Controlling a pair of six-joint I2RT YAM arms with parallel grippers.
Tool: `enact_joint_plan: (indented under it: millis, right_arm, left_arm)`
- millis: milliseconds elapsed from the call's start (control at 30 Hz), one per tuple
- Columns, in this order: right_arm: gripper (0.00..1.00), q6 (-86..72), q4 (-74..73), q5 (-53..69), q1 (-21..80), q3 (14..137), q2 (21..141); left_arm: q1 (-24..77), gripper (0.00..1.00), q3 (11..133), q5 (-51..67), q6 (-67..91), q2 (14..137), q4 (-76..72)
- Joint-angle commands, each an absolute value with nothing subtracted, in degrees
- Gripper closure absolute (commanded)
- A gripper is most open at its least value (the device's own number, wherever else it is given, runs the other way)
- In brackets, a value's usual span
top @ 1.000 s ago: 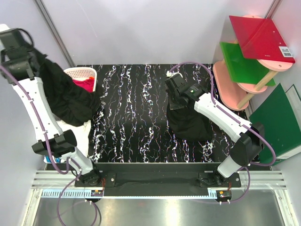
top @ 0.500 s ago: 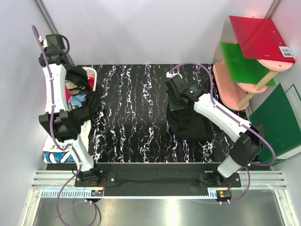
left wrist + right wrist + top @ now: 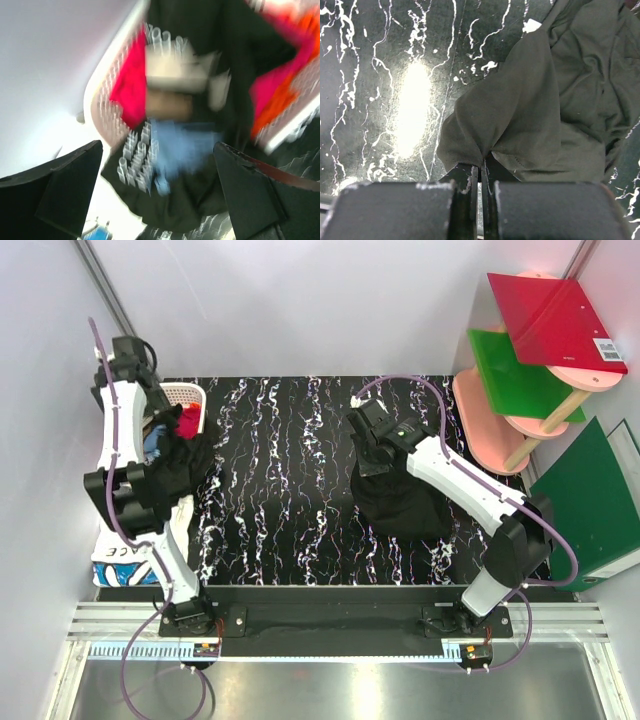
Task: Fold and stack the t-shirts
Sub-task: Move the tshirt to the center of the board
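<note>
The left gripper hung released over the white basket, its jaws wide apart with nothing between them. The wrist view was blurred, so finer detail could not be read. Below it the black printed shirt lay slumped over the basket's near rim, partly inside and partly spilling toward the desk. A red shirt was bunched just beside it in the basket. A white shirt hung at the desk's left edge.

To take the printed shirt well, the gripper would likely need to come down on a single fold near the collar or a shoulder. It should stay clear of the red cloth and the slats, then lift high enough to clear the rim.

At the right, the right gripper was clenched on a pinched fold of the black shirt, which lay crumpled on the desk. A low, steady pull would probably spread the cloth best, since a slack pinch risks it slipping out.

A second before, the left arm had held the printed shirt hoisted at the far left. Half a second before, it had swung over the basket with the shirt sagging — now the cloth was let go. The right arm had shifted only slightly, still pinching.
</note>
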State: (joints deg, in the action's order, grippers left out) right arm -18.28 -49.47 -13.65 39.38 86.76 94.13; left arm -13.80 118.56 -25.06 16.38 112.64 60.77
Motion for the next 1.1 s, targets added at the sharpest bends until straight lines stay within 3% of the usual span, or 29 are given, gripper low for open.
enact_joint_plan:
  millis: [0, 167, 367, 700, 767, 800, 833, 867, 1067]
  right_arm:
    - [1.00, -19.16, -49.57, -11.51, 39.55, 89.21, 94.31]
    - [1.00, -20.04, -49.57, -10.37, 39.55, 88.07, 93.52]
    - [1.00, -20.57, -49.48, -8.88, 39.55, 87.54, 93.25]
    - [1.00, -20.74, -49.04, -8.00, 39.46, 86.49, 92.29]
    - [1.00, -20.57, -48.96, -8.26, 39.46, 86.13, 91.94]
    - [1.00, -20.57, -48.87, -8.26, 39.46, 85.87, 91.85]
    - [1.00, -20.57, -48.78, -8.61, 39.55, 85.78, 91.58]
    - [1.00, -20.57, -48.87, -8.79, 39.55, 85.69, 91.50]
    - [1.00, -20.22, -48.60, -9.49, 39.55, 85.43, 91.40]
  left_arm:
    - [-11.69, 0.01, 107.43, -24.97, 16.96, 98.11, 59.77]
    - [-9.93, 0.01, 89.53, -21.36, 18.45, 87.13, 60.21]
    - [-8.88, 0.01, 75.61, -22.15, 20.04, 84.46, 60.56]
    - [-8.70, 0.04, 78.04, -23.38, 19.69, 97.81, 61.35]
    - [-8.70, 0.16, 80.67, -23.55, 19.60, 100.53, 61.43]
    - [-8.79, 0.59, 81.64, -23.55, 19.60, 101.33, 61.52]
    - [-8.79, 0.85, 82.43, -23.90, 19.60, 102.12, 61.52]
    - [-8.70, 1.00, 84.01, -23.99, 19.60, 103.17, 61.70]
    - [-8.70, 1.00, 87.01, -25.57, 19.86, 99.24, 62.75]
